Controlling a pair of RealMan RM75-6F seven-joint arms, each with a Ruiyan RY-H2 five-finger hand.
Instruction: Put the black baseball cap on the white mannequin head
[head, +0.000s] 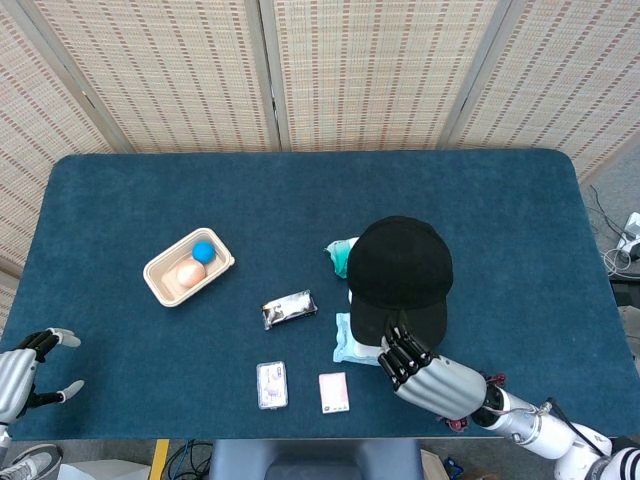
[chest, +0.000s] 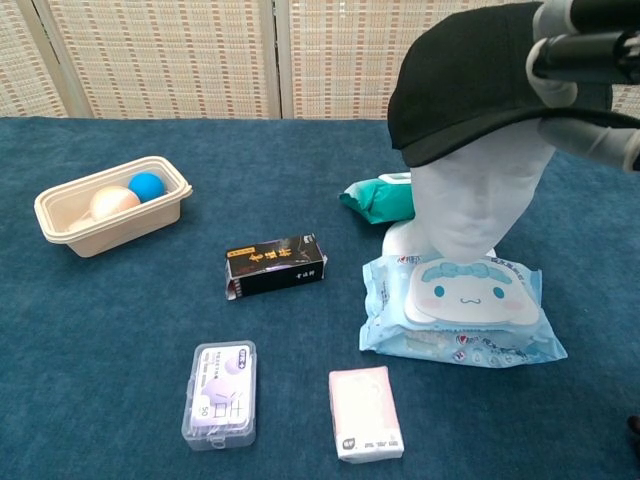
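Observation:
The black baseball cap (head: 400, 272) sits on the white mannequin head (chest: 478, 200), its brim (chest: 455, 120) low over the brow. From above the cap hides the head entirely. My right hand (head: 428, 375) reaches in from the near right and grips the brim; its fingers (chest: 585, 62) lie over the brim's right side, with another finger beneath it. My left hand (head: 22, 372) hangs open at the table's near left corner, holding nothing.
A beige tray (chest: 112, 240) holding a blue ball and a peach egg stands at the left. A black box (chest: 276, 266), a clear case (chest: 222, 393) and a pink tissue pack (chest: 365, 412) lie in front. A wipes pack (chest: 465, 312) and a teal packet (chest: 378, 198) flank the mannequin's base.

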